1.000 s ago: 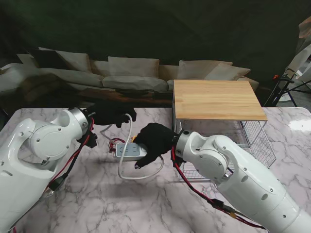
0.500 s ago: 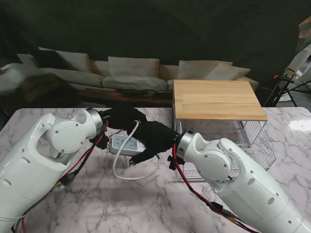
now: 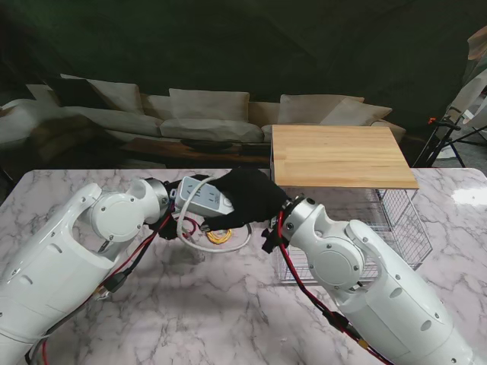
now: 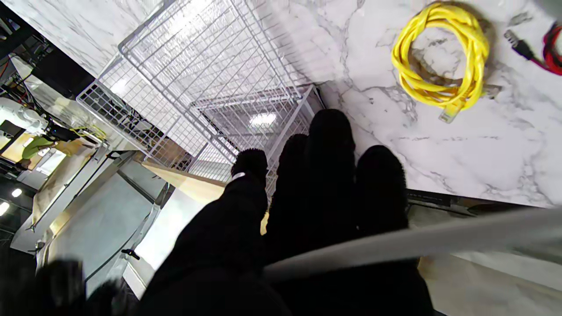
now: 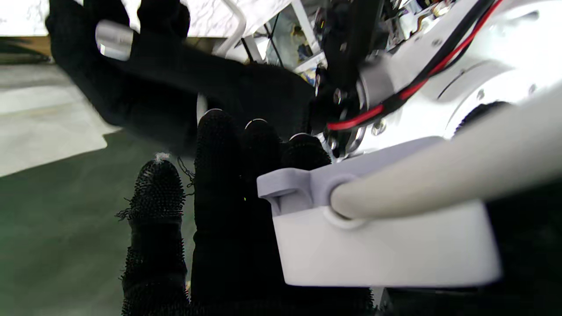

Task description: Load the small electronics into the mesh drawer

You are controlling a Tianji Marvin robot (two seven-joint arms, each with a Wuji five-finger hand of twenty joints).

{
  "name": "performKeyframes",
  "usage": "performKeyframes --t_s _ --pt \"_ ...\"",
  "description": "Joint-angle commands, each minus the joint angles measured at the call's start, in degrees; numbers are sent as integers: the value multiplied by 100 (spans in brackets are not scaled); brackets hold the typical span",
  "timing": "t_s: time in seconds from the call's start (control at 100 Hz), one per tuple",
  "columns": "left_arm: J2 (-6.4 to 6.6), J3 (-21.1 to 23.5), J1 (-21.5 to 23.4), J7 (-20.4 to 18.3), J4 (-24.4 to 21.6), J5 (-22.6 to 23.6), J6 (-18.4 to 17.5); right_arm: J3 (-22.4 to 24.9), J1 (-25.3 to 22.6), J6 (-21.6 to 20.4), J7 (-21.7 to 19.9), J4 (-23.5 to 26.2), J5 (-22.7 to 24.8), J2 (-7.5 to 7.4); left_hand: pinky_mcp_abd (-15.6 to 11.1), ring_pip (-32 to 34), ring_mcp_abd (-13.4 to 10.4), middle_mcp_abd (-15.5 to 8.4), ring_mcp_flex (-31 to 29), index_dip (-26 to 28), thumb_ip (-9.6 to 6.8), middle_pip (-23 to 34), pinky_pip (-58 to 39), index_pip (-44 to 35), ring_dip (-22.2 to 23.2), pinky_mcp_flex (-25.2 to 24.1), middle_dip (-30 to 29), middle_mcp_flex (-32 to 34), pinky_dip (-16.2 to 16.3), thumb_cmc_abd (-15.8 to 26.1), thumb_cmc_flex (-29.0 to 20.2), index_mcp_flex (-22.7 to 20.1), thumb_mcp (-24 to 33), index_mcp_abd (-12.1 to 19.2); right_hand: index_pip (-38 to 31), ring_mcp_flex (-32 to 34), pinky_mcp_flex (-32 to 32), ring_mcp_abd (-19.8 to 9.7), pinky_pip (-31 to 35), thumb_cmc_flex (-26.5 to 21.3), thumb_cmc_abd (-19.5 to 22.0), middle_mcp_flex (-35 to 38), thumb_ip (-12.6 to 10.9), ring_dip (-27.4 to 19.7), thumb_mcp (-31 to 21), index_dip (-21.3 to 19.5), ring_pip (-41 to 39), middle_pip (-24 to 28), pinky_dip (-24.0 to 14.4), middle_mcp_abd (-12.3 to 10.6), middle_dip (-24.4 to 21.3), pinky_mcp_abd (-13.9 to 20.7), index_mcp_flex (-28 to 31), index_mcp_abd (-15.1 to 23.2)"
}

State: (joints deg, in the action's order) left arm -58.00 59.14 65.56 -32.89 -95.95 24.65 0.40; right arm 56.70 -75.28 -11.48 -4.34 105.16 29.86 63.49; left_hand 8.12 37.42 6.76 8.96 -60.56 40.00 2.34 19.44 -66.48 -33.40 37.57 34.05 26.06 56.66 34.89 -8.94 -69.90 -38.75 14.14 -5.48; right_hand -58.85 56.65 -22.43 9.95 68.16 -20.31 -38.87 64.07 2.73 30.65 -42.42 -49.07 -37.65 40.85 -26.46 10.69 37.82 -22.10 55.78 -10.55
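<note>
A white power strip (image 3: 204, 198) is held off the table in my right hand (image 3: 247, 199), black-gloved and shut on its right end; the right wrist view shows the strip's end (image 5: 382, 245) and its cord socket against the fingers (image 5: 228, 175). Its white cord (image 3: 221, 248) loops down to the marble. My left hand (image 4: 316, 197) is under the strip's left end, mostly hidden from the stand, with the cord crossing its palm; the hand (image 5: 131, 74) seems closed round the cord. The mesh drawer (image 3: 396, 228) stands pulled out to the right of both hands.
A yellow cable coil (image 3: 219, 236) (image 4: 439, 57) and a red cable (image 3: 190, 226) (image 4: 554, 48) lie on the marble under the raised strip. A wooden top (image 3: 338, 156) covers the drawer's frame. Sofas stand beyond the table's far edge.
The right hand has lifted the power strip higher above the table. The left arm has moved down underneath it. The yellow coil now shows.
</note>
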Motion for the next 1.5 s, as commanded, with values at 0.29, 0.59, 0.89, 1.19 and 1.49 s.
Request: performKeyframes --t_s 0.29,0.59,0.89,1.19,1.49 --pt "49 -102 -6 -334 232 -23 -254 449 42 445 639 155 269 152 -254 187 -138 4 -187 -41 6 137 -289 -281 124 45 89 29 185 285 -407 -2 20 243 -858 171 -24 -142 132 -1162 967 81 -326 95 -2819 -259 -125 470 -100 -585 84 -85 662 323" --pt "115 -85 83 -501 278 60 -527 707 148 619 913 91 574 180 -260 171 -148 -4 -177 7 3 151 -272 -333 140 33 135 33 189 284 -406 17 30 255 -839 159 -26 -157 136 -1162 1027 47 -360 97 -2746 -302 -129 485 -108 -600 81 -54 638 328" --pt "196 775 1004 -484 -299 602 -1125 849 329 763 1125 -150 1035 174 -116 -717 -62 124 78 -431 30 -127 171 389 -367 -164 -291 -220 -8 159 -406 457 292 -535 -825 139 -20 -183 135 -1149 1088 6 -394 97 -2680 -348 -126 507 -115 -624 92 -30 585 360" --pt "267 1292 1532 -541 -497 811 -1781 833 551 1020 1203 -449 1147 189 -171 -330 -81 16 -97 369 9 402 -33 -588 -164 -34 23 18 69 279 -407 107 143 262 -807 123 -5 -181 137 -1163 1126 -27 -423 97 -2611 -375 -125 521 -125 -616 91 -12 555 366" --pt "234 2051 2448 -213 -1140 778 -2231 734 738 1098 1211 -758 1458 158 -139 -145 -47 84 -131 374 -2 375 -120 -724 -53 -13 300 104 116 295 -406 25 153 264 -797 95 12 -193 133 -1165 1151 -48 -448 100 -2577 -384 -133 531 -133 -617 88 0 529 373"
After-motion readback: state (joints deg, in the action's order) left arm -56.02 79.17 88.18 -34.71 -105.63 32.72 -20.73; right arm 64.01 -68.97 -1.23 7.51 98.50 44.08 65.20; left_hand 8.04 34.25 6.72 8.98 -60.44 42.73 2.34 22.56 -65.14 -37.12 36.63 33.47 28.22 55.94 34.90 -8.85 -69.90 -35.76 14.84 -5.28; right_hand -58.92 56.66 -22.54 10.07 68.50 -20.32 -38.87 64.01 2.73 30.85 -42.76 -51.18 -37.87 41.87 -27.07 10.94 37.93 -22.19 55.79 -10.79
